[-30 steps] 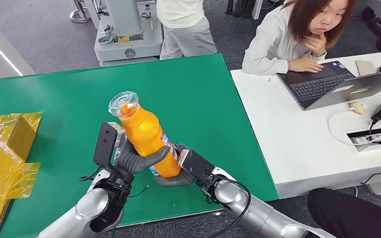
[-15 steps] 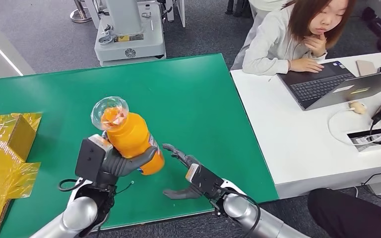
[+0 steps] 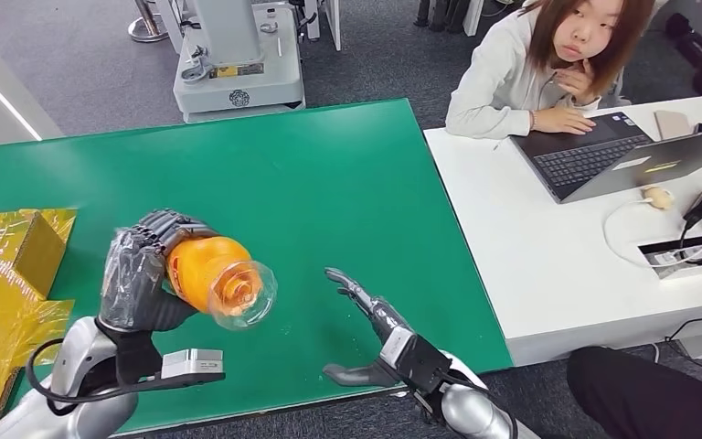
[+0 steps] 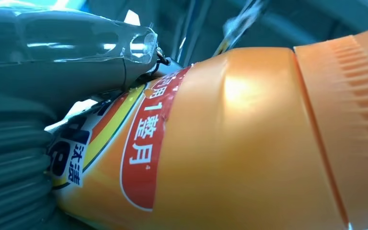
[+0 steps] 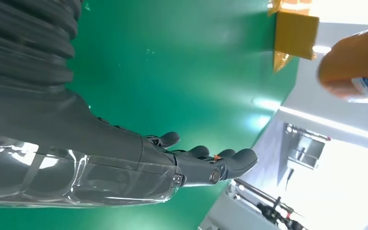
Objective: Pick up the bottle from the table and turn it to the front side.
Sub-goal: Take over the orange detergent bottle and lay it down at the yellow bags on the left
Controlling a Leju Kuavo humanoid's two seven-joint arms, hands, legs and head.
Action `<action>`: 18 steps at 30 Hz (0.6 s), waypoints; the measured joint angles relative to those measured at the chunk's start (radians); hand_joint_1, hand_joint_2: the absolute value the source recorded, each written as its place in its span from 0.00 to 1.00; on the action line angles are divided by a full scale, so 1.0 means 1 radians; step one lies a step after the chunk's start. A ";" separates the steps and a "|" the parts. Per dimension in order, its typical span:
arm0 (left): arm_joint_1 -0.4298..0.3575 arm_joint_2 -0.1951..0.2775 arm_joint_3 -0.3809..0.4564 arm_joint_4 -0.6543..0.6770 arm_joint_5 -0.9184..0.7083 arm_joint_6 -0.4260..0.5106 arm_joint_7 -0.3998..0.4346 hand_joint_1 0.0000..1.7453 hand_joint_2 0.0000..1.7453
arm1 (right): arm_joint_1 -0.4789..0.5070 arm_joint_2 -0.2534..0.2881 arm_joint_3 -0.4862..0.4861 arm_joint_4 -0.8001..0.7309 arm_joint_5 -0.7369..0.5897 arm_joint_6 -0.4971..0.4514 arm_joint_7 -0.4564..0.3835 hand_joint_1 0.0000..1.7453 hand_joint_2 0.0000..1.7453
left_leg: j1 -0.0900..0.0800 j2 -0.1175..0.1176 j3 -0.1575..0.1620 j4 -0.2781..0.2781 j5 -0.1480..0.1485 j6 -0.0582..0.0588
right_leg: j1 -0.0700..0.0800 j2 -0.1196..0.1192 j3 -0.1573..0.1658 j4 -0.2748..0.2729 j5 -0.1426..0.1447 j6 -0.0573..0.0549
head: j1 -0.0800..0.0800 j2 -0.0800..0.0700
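An orange bottle (image 3: 208, 272) with a clear cap (image 3: 242, 293) is held off the green table (image 3: 329, 183) by my left hand (image 3: 137, 274), whose fingers wrap its body. The bottle lies tilted with the cap pointing toward me. In the left wrist view the bottle (image 4: 249, 143) shows a red and white label (image 4: 139, 158) beside the hand (image 4: 19, 143). My right hand (image 3: 375, 334) hovers open near the table's front edge, apart from the bottle, with fingers spread. In the right wrist view that hand (image 5: 124, 158) is empty and the bottle's base (image 5: 354, 62) shows far off.
A yellow box wrapped in film (image 3: 9, 265) sits at the table's left edge. A person (image 3: 548, 64) sits at a white desk (image 3: 585, 265) to the right with laptops (image 3: 603, 155). A grey machine base (image 3: 238, 64) stands behind the table.
My left hand has turned the bottle from upright to lying with its cap toward me and shifted it left. My right hand let go of it and drew back to the right.
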 joint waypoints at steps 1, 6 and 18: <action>-0.004 0.022 0.005 -0.004 -0.035 0.003 0.005 1.00 1.00 | 0.012 0.000 -0.011 -0.014 0.004 0.002 -0.003 0.00 1.00 | 0.000 0.000 0.000 0.000 0.000 0.000 | 0.000 0.000 0.000 0.000 0.000 0.000 | 0.000 0.000; -0.020 0.148 0.011 -0.024 -0.203 0.014 0.036 0.98 1.00 | 0.066 -0.006 -0.065 -0.067 0.005 0.001 -0.042 0.00 1.00 | 0.001 0.001 0.000 0.000 0.000 0.000 | 0.001 0.001 0.000 0.000 0.000 0.000 | 0.000 0.000; 0.112 0.422 0.143 -0.069 -0.434 -0.001 0.167 0.92 1.00 | 0.144 -0.012 -0.205 -0.182 -0.069 0.028 -0.131 0.00 1.00 | 0.001 0.005 0.000 -0.001 -0.001 -0.002 | 0.001 0.004 -0.001 0.000 -0.001 -0.001 | 0.000 0.000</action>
